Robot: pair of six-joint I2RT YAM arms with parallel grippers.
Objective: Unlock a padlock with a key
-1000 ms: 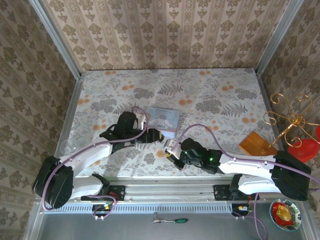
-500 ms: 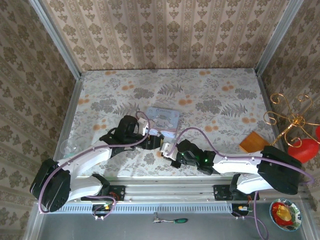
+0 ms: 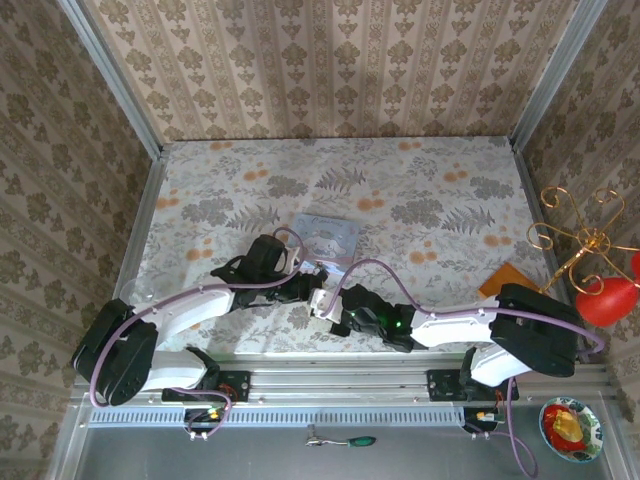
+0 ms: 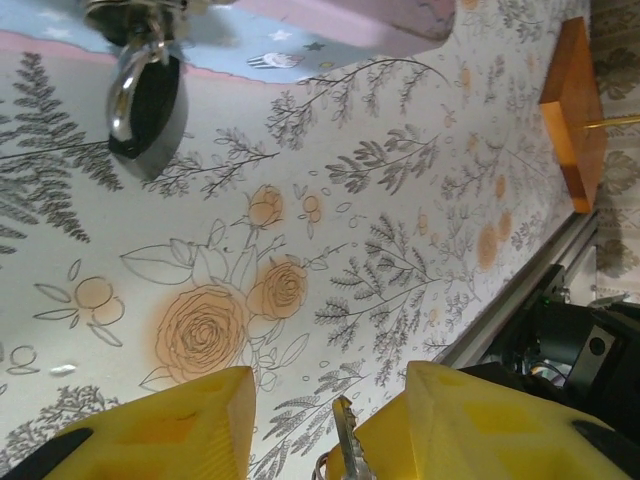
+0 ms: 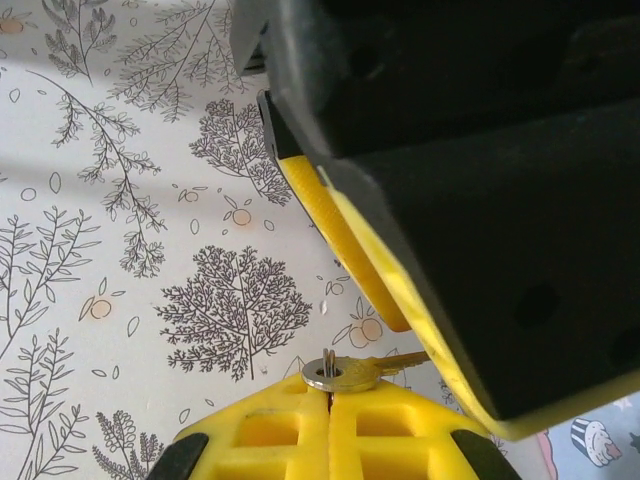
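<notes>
This is a robot test cell in a lab, dressed to look like a home. A left arm [image 3: 180, 305] and a right arm [image 3: 470, 325] are bolted to a metal rail [image 3: 330, 385] at the near edge of the table [image 3: 440, 180], with purple cables [image 3: 385, 268] looping off them. Bare aluminium posts [image 3: 112, 75] frame the corners, and the walls [image 3: 340, 60] between them are flat panels of damask wallpaper. The table wears a floral print. A screwdriver [image 3: 360, 440] lies on the grey ledge [image 3: 150, 455] below the rail. A gold wire stand [image 3: 585, 235] and a painted dish [image 3: 570, 428] sit at the right.
</notes>
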